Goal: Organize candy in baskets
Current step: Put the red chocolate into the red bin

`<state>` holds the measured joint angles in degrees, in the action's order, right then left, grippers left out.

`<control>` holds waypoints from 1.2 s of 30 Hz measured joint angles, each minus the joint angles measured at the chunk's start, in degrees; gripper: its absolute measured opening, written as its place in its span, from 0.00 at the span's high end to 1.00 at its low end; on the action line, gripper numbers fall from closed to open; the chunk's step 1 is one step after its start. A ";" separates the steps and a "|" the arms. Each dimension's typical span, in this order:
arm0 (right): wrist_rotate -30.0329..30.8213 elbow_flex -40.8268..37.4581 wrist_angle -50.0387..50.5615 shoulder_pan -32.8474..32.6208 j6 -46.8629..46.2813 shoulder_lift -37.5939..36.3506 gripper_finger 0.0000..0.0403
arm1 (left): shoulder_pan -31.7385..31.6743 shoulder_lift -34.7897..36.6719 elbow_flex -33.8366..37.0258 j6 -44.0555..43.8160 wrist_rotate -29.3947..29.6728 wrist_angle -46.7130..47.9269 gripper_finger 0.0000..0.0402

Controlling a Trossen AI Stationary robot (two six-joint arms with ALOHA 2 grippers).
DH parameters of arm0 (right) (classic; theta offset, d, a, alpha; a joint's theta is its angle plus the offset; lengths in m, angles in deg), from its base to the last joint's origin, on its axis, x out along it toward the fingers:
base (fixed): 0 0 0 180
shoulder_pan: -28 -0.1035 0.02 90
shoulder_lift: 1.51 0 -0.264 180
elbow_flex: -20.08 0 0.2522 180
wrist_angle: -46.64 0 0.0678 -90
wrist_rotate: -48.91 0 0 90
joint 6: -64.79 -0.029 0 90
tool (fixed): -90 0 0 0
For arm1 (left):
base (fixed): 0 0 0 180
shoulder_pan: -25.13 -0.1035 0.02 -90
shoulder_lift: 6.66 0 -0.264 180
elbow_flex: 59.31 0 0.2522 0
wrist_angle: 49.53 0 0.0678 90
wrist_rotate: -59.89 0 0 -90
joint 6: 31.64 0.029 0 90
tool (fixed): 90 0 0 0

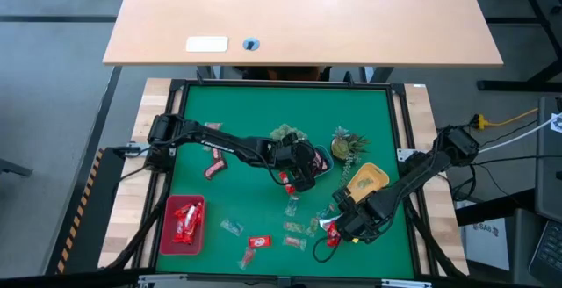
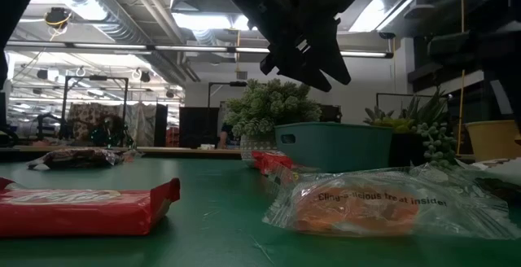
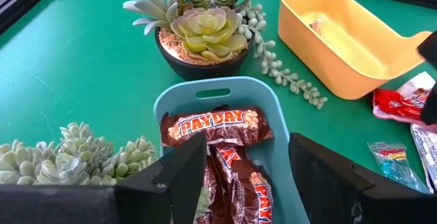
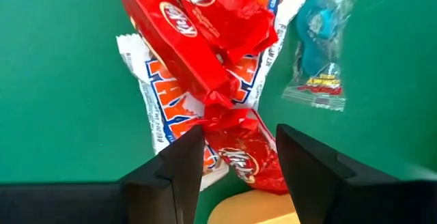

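My left gripper point(image 3: 246, 179) is open and hovers just above the pale blue basket point(image 3: 273, 108), which holds brown PayDay bars point(image 3: 215, 125). In the high view it sits mid-table point(image 1: 303, 172); the low view shows it above the basket point(image 2: 313, 55). My right gripper point(image 4: 239, 166) is open near the table's near right corner point(image 1: 344, 225). Its fingers stand on either side of a pile of red KitKat wrappers point(image 4: 235, 149) lying on a white-and-orange bar point(image 4: 160, 94) on the mat. The red basket point(image 1: 167, 226) holds red candy. The yellow basket point(image 1: 373, 181) stands by the right arm.
Two plant ornaments point(image 1: 285, 134) point(image 1: 347, 143) stand behind the blue basket. Loose candy lies along the near edge: clear packets point(image 1: 294, 241), a red bar point(image 1: 259, 241), a blue sweet point(image 4: 317, 53). Brown bars point(image 1: 213, 161) lie under the left arm. A wooden desk point(image 1: 307, 16) stands beyond the mat.
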<state>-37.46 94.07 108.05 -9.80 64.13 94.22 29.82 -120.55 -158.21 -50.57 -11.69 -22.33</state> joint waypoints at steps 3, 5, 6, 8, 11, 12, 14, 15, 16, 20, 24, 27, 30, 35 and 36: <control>-0.83 0.00 0.02 0.48 0.35 0.95 0.54 | 0.02 0.00 0.00 0.00 0.00 0.00 0.50; -0.86 0.00 -0.08 0.43 0.96 1.08 0.55 | 0.02 0.00 0.00 0.00 0.00 0.00 0.50; -0.86 0.00 -0.09 0.43 1.00 1.08 0.57 | 0.02 0.00 0.00 0.00 0.00 0.00 0.50; -0.98 0.00 -0.05 0.43 1.02 1.08 0.61 | 0.02 0.00 0.00 0.00 0.00 0.00 0.50; -1.26 0.00 -0.03 0.43 1.02 1.08 0.69 | 0.02 0.00 0.00 -0.01 0.00 0.00 0.50; -1.26 0.00 -0.02 0.43 1.02 1.08 0.72 | 0.02 0.00 0.00 -0.01 0.00 0.00 0.50; -1.26 0.00 -0.03 0.43 1.02 1.08 0.78 | 0.02 0.00 0.00 -0.03 0.00 0.00 0.50; -1.26 0.00 -0.01 0.43 1.02 1.08 0.81 | 0.02 0.00 0.00 -0.03 0.00 0.00 0.50; -1.26 0.00 -0.01 0.43 1.02 1.08 0.84 | 0.02 0.00 0.00 -0.05 0.00 0.00 0.50; -1.27 0.00 -0.03 0.42 1.02 1.08 0.94 | 0.02 0.00 0.00 -0.05 0.00 0.00 0.50; -1.28 0.00 -0.08 0.41 1.02 1.08 0.99 | 0.02 0.00 0.00 -0.07 0.00 0.00 0.50; -1.26 0.00 -0.11 0.41 1.02 1.08 0.98 | 0.02 0.00 0.00 -0.08 0.00 0.00 0.50; -1.26 0.00 -0.19 0.41 1.02 1.08 0.98 | 0.02 0.00 0.00 -0.07 0.00 0.00 0.50; -1.26 0.02 -0.21 0.42 1.02 1.06 0.99 | 0.02 0.00 0.00 -0.07 -0.01 0.00 0.50; -1.26 0.02 -0.21 0.57 1.01 1.06 0.99 | 0.02 0.00 0.00 -0.08 -0.01 -0.01 0.50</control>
<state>-38.71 94.09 107.84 -9.23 65.14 95.28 29.84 -120.55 -158.21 -50.66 -11.70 -22.34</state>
